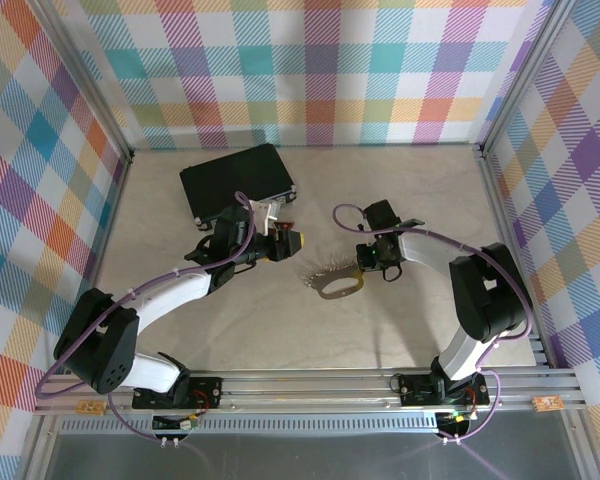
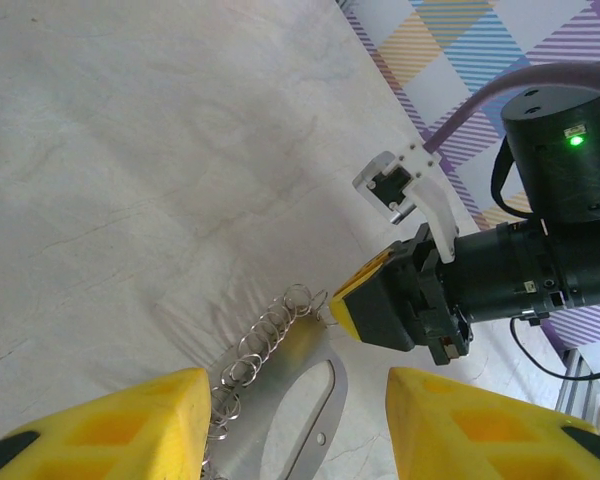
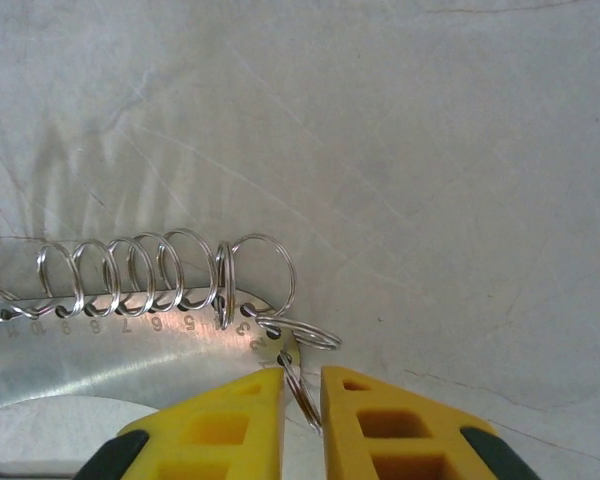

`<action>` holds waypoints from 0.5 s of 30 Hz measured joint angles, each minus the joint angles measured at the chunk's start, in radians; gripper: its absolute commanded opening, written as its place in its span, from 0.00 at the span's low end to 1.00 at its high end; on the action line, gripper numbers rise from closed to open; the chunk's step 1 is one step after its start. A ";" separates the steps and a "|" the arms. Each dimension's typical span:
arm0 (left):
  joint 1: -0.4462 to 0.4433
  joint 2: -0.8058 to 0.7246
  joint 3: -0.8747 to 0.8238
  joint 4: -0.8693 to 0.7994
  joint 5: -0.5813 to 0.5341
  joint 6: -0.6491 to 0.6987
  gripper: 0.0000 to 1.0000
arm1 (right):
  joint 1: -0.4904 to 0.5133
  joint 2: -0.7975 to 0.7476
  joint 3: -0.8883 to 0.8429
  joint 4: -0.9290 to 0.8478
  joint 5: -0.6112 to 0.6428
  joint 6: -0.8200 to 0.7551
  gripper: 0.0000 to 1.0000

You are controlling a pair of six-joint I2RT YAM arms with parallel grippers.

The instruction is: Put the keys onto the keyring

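At the bottom edge of the top view, the 2 arm bases are bolted to a metal rail, the left one at lower left and the right one at lower right. Both arms reach up toward the middle of the pale table (image 1: 420, 190).

The keyring (image 1: 338, 286) lies flat on the table just below the frame's centre, a grey metal oval with a chain of wire rings (image 3: 160, 265) running up and left from it. In the right wrist view the rings sit along the plate's numbered edge.

The right gripper (image 1: 364, 264) is at the keyring's upper right end. In its own camera the 2 yellow fingers (image 3: 230, 425) are nearly together, closing around a small wire ring that hangs from the corner of the plate, but it is not yet gripping the keyring by that ring.

The left gripper (image 1: 283, 244) sits left of centre, near the keyring but apart from it. In the left wrist view its yellow fingers (image 2: 120, 425) stand well apart at the bottom of the frame, open, with nothing seen between them except the keyring and chain lying on the table beyond. The right gripper's yellow tip shows at centre right of that view, at the plate's end.

Further back, a black case (image 1: 237, 180) lies at upper left of the table, near the checked back wall (image 1: 310, 70).
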State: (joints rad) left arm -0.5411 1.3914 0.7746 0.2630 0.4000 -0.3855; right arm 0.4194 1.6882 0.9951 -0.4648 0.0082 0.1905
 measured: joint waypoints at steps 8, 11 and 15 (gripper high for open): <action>0.000 -0.007 0.000 -0.001 0.000 0.000 0.50 | 0.000 0.019 0.010 -0.008 0.000 -0.009 0.14; 0.000 -0.007 0.000 -0.002 0.000 0.000 0.50 | 0.000 0.019 0.010 -0.010 0.000 -0.014 0.11; 0.000 -0.008 0.000 -0.002 0.000 0.000 0.50 | 0.000 0.019 0.010 -0.013 0.000 -0.020 0.07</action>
State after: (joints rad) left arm -0.5407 1.3838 0.7746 0.2615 0.3996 -0.3851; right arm 0.4194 1.7073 1.0046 -0.4778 0.0078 0.1707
